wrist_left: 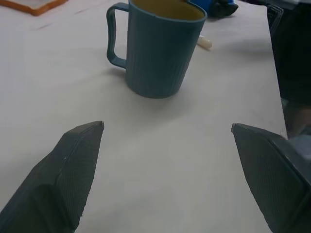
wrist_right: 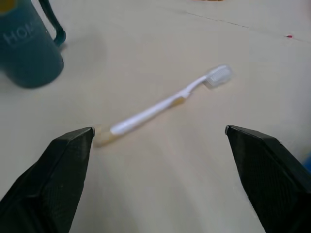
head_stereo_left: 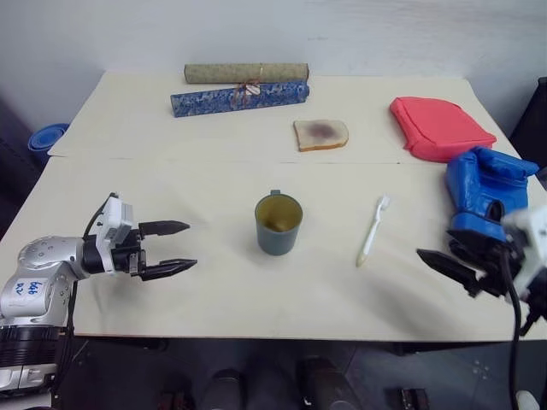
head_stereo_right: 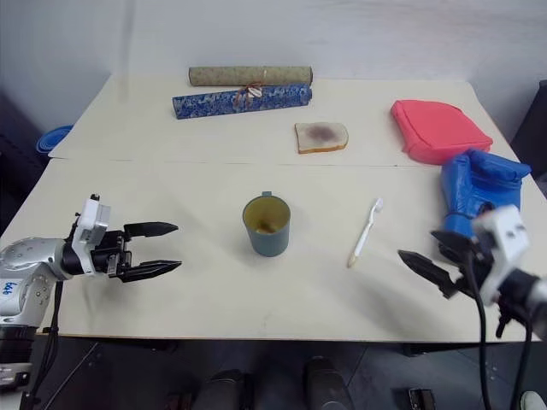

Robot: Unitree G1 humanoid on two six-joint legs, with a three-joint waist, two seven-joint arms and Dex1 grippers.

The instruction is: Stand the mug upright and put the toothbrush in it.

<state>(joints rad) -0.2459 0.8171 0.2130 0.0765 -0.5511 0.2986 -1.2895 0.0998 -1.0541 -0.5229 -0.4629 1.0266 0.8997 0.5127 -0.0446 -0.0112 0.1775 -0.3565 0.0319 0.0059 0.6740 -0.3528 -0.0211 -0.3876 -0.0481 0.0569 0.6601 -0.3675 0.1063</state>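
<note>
The teal-grey mug [head_stereo_left: 279, 224] stands upright at the middle of the table, its yellowish inside showing and its handle turned to the far side. To its right the white toothbrush [head_stereo_left: 373, 231] lies flat, bristle head pointing away from me. My left gripper [head_stereo_left: 190, 246] hovers open and nearly level to the left of the mug, aimed at it, with nothing held; in the left wrist view the mug [wrist_left: 160, 48] stands beyond its fingers. My right gripper [head_stereo_left: 436, 256] is open to the right of the toothbrush. In the right wrist view the toothbrush [wrist_right: 160, 107] lies just beyond the spread fingers.
A bright blue boxing glove [head_stereo_left: 483, 190] sits right behind my right gripper. A red cushion [head_stereo_left: 438, 126], a slice of toast [head_stereo_left: 321, 134], and an olive roll [head_stereo_left: 246, 73] with a blue patterned roll [head_stereo_left: 239, 97] lie at the back. A seam [head_stereo_left: 214, 159] crosses the table.
</note>
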